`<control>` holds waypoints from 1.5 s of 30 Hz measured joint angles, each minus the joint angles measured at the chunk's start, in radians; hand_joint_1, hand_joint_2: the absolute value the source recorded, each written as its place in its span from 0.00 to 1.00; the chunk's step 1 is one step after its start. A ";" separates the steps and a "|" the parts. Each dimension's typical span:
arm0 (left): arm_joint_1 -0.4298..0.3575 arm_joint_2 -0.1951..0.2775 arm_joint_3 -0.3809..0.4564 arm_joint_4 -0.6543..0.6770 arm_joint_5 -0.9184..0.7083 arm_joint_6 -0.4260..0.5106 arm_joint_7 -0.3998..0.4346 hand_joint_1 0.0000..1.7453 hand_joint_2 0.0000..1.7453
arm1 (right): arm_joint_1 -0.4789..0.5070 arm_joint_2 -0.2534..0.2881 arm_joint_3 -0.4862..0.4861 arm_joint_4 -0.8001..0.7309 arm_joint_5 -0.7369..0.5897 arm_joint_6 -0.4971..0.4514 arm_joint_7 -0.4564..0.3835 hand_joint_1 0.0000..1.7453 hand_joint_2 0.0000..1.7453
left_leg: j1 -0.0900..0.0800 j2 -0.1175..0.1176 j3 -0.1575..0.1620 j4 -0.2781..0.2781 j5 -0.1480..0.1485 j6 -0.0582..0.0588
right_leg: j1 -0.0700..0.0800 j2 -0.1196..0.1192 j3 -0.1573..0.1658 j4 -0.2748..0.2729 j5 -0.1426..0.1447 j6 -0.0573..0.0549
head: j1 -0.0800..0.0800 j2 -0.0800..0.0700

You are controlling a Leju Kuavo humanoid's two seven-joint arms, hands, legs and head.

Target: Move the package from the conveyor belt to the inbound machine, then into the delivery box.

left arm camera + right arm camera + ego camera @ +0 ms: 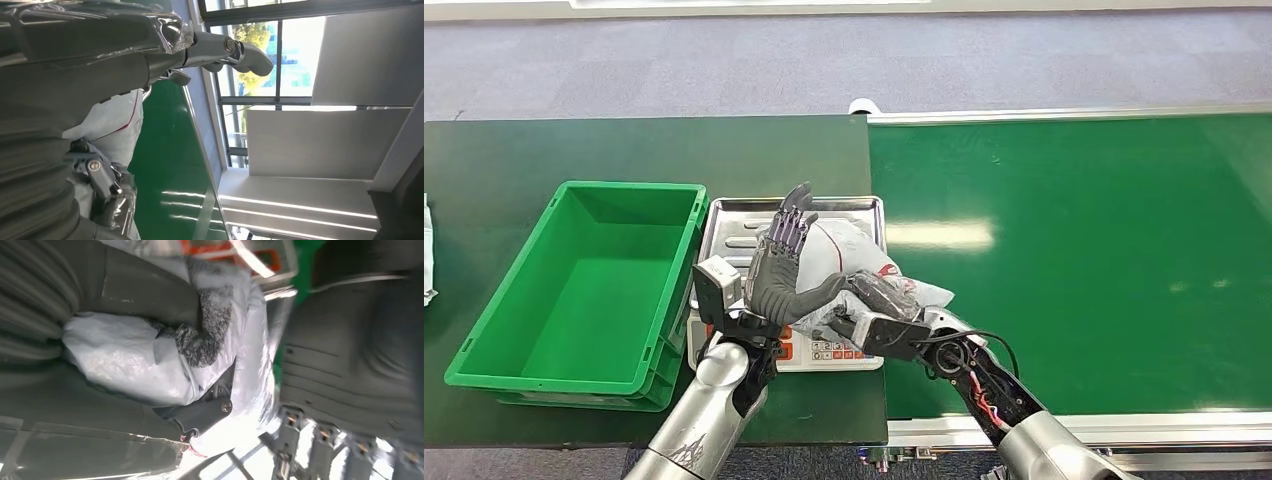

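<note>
Already over the inbound machine (pixel 724 222), the package (pixel 844 262), a white plastic bag with red markings, sits above the steel weighing tray in the head view, held by the right hand alone. The left hand (pixel 782 262) stands upright with its palm and thumb open at the bag's left side; the right hand (pixel 879 305) grips its right side from below. The green delivery box (pixel 584 280) lies just beside the machine on the dark desk (pixel 504 150), to the robot's left, so the left arm is nearer it. The conveyor belt (pixel 1074 260) runs off to the right.

From the left wrist, the bag (pixel 117 125) shows past the hand's cover, with belt beyond.

From the right wrist, the right hand's thumb (pixel 150 287) presses into the crumpled bag (pixel 125 360), fingers wrapped beneath; the left hand (pixel 350 365) stands open on the far side.
</note>
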 joint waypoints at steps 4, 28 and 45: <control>0.003 0.000 0.004 -0.013 -0.006 0.000 0.007 0.00 1.00 | -0.002 0.007 0.014 0.009 0.107 -0.161 0.039 0.00 1.00 | 0.000 0.000 0.000 0.000 0.000 0.000 | 0.000 0.000 0.000 0.000 0.000 0.000 | 0.000 0.000; -0.007 0.001 -0.002 0.035 -0.177 -0.004 0.079 0.00 1.00 | 0.232 0.000 -0.231 -0.364 -0.223 -0.055 -0.037 0.00 1.00 | 0.000 -0.002 -0.004 0.000 0.000 0.000 | 0.000 -0.001 -0.004 0.000 0.000 0.001 | 0.000 0.000; -0.046 -0.001 -0.035 0.186 -0.779 0.135 0.353 0.00 1.00 | 0.426 0.050 -0.506 -0.621 -0.240 0.035 0.026 0.00 1.00 | 0.000 -0.004 -0.004 0.000 0.000 0.000 | 0.000 -0.002 -0.002 0.000 0.000 0.001 | 0.000 0.000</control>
